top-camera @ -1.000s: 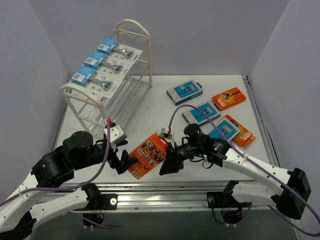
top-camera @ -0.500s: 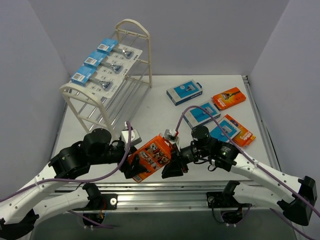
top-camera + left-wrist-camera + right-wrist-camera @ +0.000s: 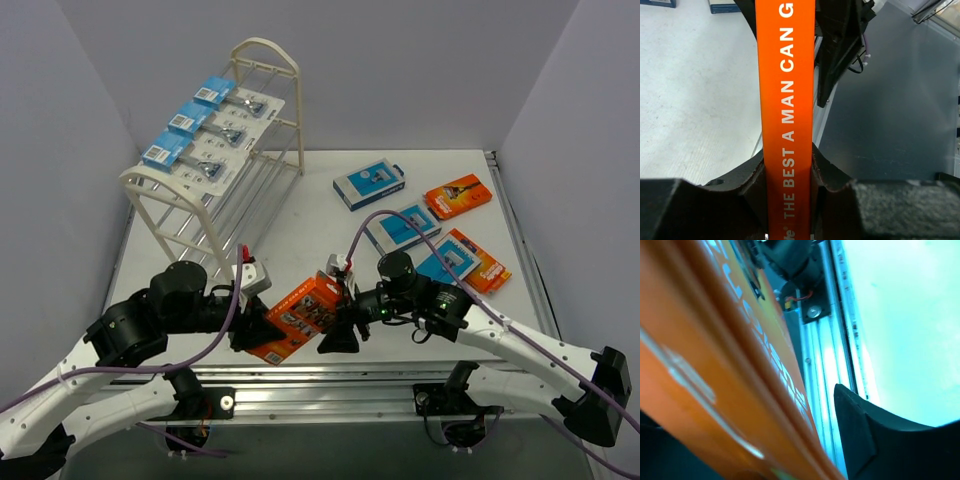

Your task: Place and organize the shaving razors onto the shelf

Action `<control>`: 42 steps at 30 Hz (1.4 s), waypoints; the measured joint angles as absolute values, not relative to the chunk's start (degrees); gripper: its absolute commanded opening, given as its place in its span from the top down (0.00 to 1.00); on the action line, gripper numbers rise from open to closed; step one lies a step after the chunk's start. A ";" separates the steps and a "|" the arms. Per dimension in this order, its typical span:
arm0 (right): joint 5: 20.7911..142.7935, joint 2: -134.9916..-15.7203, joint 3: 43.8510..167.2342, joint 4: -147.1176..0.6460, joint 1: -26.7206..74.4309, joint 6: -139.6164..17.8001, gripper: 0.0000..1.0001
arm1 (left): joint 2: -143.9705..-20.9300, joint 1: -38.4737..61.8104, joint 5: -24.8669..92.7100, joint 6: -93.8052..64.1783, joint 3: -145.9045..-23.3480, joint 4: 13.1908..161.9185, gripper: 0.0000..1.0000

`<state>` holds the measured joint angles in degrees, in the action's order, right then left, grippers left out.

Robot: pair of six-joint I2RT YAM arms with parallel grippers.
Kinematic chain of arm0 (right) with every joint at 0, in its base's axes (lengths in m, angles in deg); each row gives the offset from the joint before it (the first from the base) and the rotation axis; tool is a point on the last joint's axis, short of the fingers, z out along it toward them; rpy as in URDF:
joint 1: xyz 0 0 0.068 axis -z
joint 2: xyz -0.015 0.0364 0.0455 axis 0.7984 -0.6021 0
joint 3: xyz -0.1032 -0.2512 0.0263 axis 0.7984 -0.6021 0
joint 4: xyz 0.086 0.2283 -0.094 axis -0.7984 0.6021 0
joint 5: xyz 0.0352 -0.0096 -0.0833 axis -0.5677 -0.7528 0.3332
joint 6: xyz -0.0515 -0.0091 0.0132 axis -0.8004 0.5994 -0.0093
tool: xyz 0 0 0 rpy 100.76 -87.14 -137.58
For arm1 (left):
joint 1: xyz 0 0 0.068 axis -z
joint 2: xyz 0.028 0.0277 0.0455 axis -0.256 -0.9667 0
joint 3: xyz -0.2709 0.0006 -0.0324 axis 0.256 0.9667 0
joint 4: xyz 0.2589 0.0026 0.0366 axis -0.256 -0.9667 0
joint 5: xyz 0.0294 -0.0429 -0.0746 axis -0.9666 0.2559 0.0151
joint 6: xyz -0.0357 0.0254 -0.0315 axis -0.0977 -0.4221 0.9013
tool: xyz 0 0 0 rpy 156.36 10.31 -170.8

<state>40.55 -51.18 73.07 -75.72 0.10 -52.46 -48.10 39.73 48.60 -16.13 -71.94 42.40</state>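
I'm mid-handover. The orange box (image 3: 300, 316) hangs over the near edge of the desk (image 3: 300, 215), with the left jaws clamped on its narrow edge. The right jaws are spread, with a gap showing beside the pack. Next, I judge, the right arm backs clear and the left carries the box far-left to the shelf (image 3: 265, 42), under the blister packs (image 3: 208, 132).

High rear overview, wrist close-ups share orange box (image 3: 300, 315)
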 measured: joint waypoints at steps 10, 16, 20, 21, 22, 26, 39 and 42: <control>50.76 -50.70 73.20 -74.89 1.13 -48.96 0.07 | -46.88 39.47 29.08 -14.82 -70.80 40.85 0.98; 51.28 -50.66 73.22 -75.59 3.29 -44.94 0.00 | -47.62 39.45 13.45 -13.20 -70.17 40.39 0.98; 51.68 -50.66 73.87 -76.60 7.42 -40.61 0.00 | -48.71 39.45 7.49 -13.75 -70.04 40.50 0.98; 51.61 -50.66 74.14 -77.43 9.59 -38.90 0.00 | -48.91 39.45 6.59 -14.27 -70.02 40.63 0.98; 51.59 -50.68 74.38 -78.50 11.51 -37.05 0.00 | -49.04 39.45 5.91 -14.95 -70.00 40.79 0.98; 52.46 -52.01 78.25 -80.99 17.28 -28.24 0.00 | -49.20 40.04 4.51 -18.49 -69.67 42.49 0.98; 53.47 -58.65 95.60 -79.31 22.26 -11.08 0.00 | -54.05 54.05 -12.99 -32.13 -68.14 49.42 0.98; 53.21 -59.49 98.05 -75.33 22.72 -10.42 0.00 | -55.95 59.43 -21.02 -35.76 -68.12 51.34 0.98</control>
<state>53.21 -59.49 98.05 -75.33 22.72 -10.42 -55.95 59.43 -21.02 -35.76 -68.12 51.34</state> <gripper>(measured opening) 0.996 0.357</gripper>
